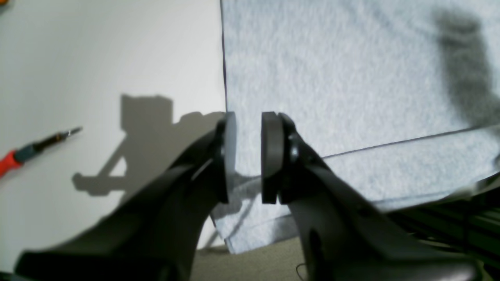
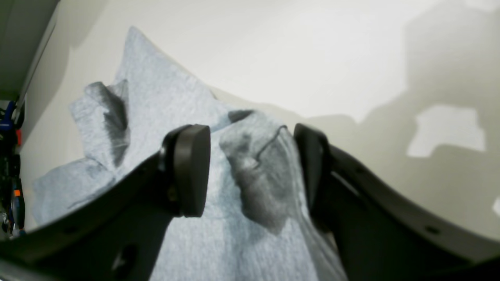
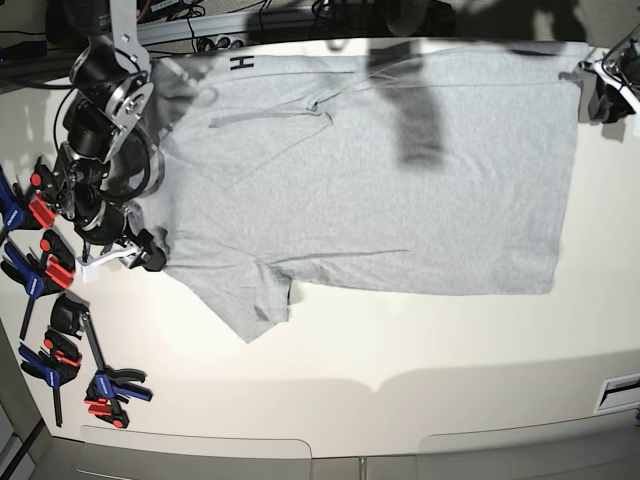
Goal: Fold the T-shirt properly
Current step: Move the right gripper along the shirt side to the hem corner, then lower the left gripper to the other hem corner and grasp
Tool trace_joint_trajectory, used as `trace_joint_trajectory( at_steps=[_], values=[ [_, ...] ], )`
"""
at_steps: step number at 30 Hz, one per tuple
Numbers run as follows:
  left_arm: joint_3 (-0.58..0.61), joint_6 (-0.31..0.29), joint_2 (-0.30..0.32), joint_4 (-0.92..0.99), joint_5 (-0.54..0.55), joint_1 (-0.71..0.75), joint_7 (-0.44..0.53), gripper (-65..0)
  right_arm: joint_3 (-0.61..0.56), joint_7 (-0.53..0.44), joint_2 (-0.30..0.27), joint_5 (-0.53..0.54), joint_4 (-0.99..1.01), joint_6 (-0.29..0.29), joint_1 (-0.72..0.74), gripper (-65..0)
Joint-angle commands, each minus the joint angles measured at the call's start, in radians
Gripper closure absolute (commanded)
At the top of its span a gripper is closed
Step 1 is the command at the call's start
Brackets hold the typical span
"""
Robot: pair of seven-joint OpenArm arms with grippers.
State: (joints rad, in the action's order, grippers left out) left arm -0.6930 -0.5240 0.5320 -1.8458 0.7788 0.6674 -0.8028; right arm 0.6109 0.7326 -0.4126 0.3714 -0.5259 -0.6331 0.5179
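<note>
The light grey T-shirt [image 3: 400, 180] lies spread out on the white table, with dark lettering [image 3: 238, 63] showing at a folded-over top left edge. My right gripper [image 2: 252, 171] is open at the shirt's left edge [image 3: 150, 255]. A raised bunch of grey fabric [image 2: 261, 175] stands between its pads. My left gripper [image 1: 249, 160] is slightly open high above the shirt's corner [image 1: 250, 226], with one pad over the cloth and one at its straight edge. In the base view it [image 3: 603, 88] sits at the shirt's top right corner.
A red-handled screwdriver [image 1: 23, 154] lies on the table beside the left gripper. Several red, blue and black clamps [image 3: 45, 270] lie along the table's left edge. The table's front edge [image 3: 350, 440] is near the bottom of the base view.
</note>
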Motion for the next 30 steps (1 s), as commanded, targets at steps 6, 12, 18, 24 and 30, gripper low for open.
trace_joint_trajectory(
  at_steps=[6, 12, 18, 24, 30],
  values=[
    [-0.01, 0.008, 0.02, -0.009, 0.008, -0.035, 0.063, -10.2, -0.003, 0.034, -0.008, -0.02, -0.006, 0.004, 0.014, 0.0],
    [-0.01, 0.068, 0.021, 0.122, 0.004, -0.24, 0.101, -10.2, -0.003, 0.03, -0.008, -0.021, -0.006, 0.004, 0.014, 0.0],
    [0.058, 0.074, 0.111, 0.561, 0.009, -0.592, 0.153, -14.9, -0.003, 0.03, -0.008, -0.024, -0.006, 0.004, 0.014, 0.0],
    [0.26, 0.092, 0.23, 1.052, 0.005, -0.998, 0.311, -22.4, -0.003, 0.031, -0.008, -0.024, -0.006, 0.004, 0.014, 0.0],
    [0.303, 0.091, 0.239, 1.23, -0.124, -1.189, 0.381, -22.4, -0.003, 0.035, -0.008, -0.024, -0.006, 0.004, 0.013, 0.0]
  ],
)
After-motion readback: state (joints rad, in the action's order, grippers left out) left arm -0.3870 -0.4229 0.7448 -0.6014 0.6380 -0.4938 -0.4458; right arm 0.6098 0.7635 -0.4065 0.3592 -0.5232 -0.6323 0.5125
